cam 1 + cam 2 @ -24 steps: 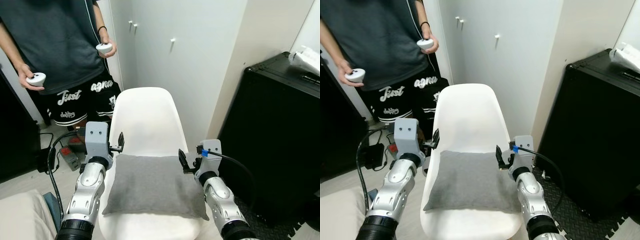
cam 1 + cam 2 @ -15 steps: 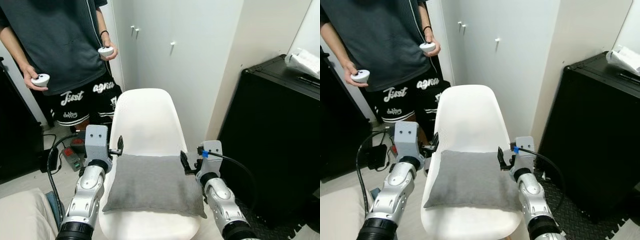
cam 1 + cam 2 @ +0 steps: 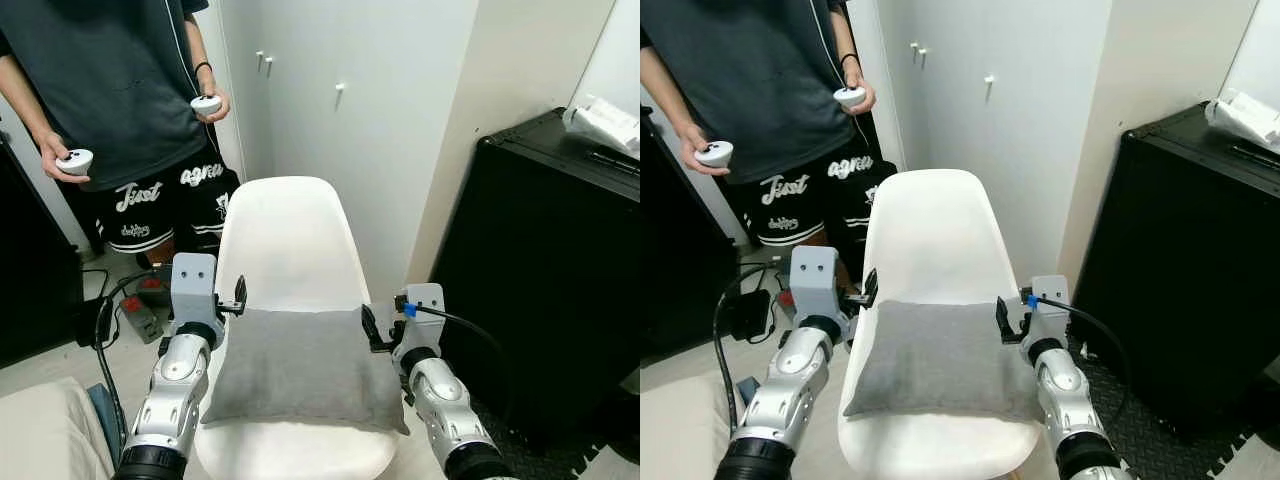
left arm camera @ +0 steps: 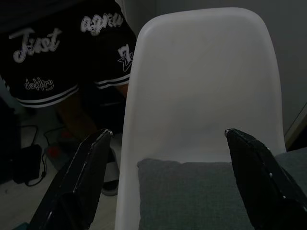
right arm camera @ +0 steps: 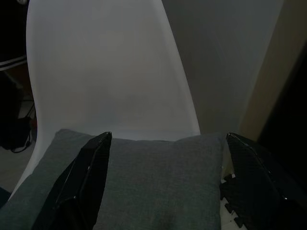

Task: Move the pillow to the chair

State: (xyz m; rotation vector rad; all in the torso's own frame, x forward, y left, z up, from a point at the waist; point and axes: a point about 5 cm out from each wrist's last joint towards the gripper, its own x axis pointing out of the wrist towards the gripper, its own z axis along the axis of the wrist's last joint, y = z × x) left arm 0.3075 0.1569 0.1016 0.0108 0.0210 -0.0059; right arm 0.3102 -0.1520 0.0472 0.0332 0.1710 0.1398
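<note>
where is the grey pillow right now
The grey pillow lies flat on the seat of the white chair, between the left gripper and the right gripper.

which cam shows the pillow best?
Left eye view: the whole grey pillow lies flat on the white chair seat. Right eye view matches it. Both wrist views are dark and catch just its back edge.
</note>
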